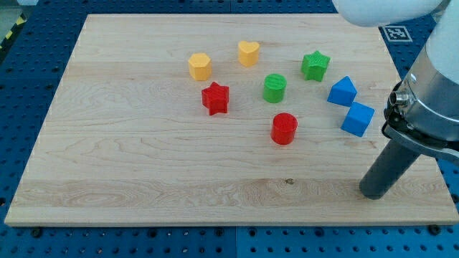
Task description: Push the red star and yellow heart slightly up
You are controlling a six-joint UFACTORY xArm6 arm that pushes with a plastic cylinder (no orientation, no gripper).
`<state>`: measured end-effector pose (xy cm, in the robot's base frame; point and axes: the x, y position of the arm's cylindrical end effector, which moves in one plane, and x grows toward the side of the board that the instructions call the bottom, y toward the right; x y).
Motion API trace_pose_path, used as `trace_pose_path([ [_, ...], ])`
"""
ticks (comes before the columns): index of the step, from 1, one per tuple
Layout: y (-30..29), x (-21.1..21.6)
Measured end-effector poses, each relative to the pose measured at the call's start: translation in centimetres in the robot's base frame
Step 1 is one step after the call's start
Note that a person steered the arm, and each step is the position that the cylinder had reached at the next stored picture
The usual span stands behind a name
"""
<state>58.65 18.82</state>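
A pale wooden board (143,158) lies on a blue table, w/ eight small blocks grouped in its upper-middle part. The red star (215,98) sits left of centre; the yellow heart (248,53) is up and to its right, nr the view's top, the two apart. A yellow hexagon-like block (200,66) stands just above-left of the star, left of the heart. Right of the star: a green cylinder (275,88), w/ a red cylinder (284,128) below it. Further right, a green star (315,65) and two blue blocks (342,91) (357,119). My tip (374,193) rests at the view's lower right, well apart from star & heart, below the blue pair. No pincer on this arm, just the rod, touching no block.
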Motion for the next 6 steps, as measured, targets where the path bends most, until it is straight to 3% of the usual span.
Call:
trace_pose_path([
  [2, -2.7, -0.1],
  [3, -9.1, -0.1],
  [4, -14.3, -2.5],
  [6, -22.8, -12.6],
])
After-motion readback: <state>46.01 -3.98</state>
